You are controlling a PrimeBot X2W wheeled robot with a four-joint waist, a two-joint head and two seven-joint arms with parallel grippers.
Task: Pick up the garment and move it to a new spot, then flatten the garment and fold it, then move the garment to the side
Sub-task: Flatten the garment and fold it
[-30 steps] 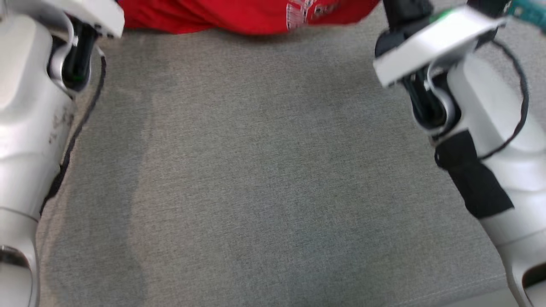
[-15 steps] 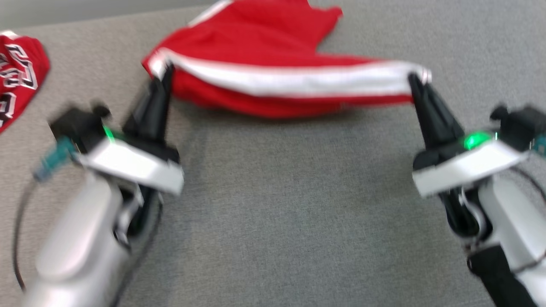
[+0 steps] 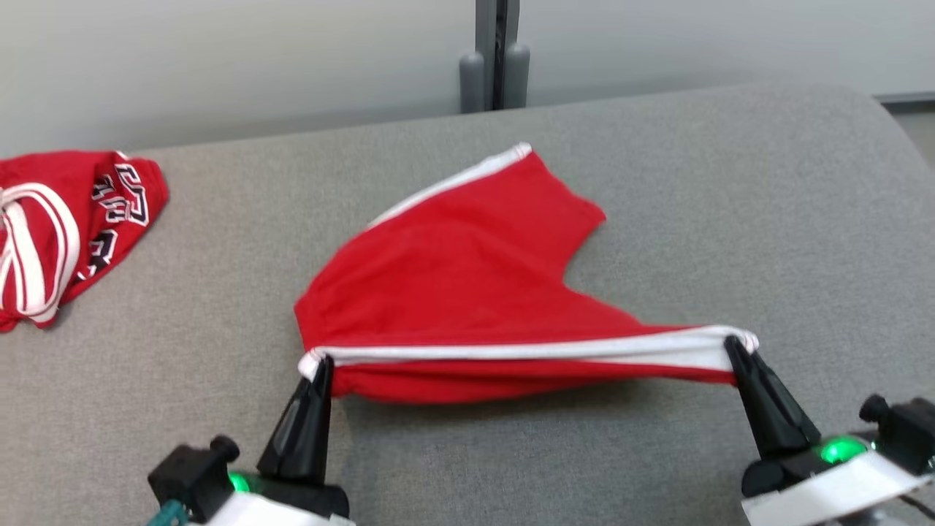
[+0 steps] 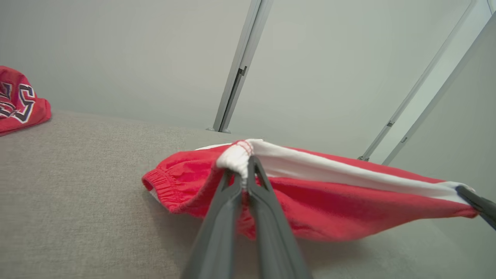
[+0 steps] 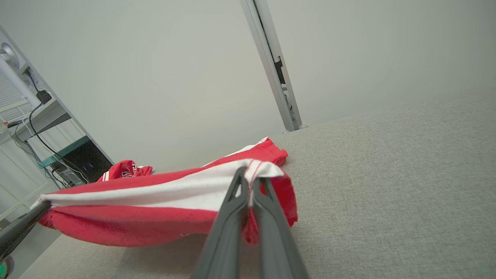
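1. My left jaws are clamped shut on one end of the red garment's (image 3: 453, 292) white-striped edge.
2. My right jaws pinch the other end, and the stripe is stretched taut between them.
3. The held edge is lifted; the rest lies mid-way across the grey fabric surface (image 3: 467, 453).
4. Another red jersey (image 3: 66, 226) sits far left, well apart.

I seem to be working in a lab or test room. Plain pale wall panels (image 3: 219, 66) meet at a metal post (image 3: 496, 44) behind a grey cloth-covered surface (image 3: 511, 467). Off to one side, a bench (image 5: 42, 116) trails cables (image 5: 40, 141) above a dark electronics box (image 5: 83, 161).
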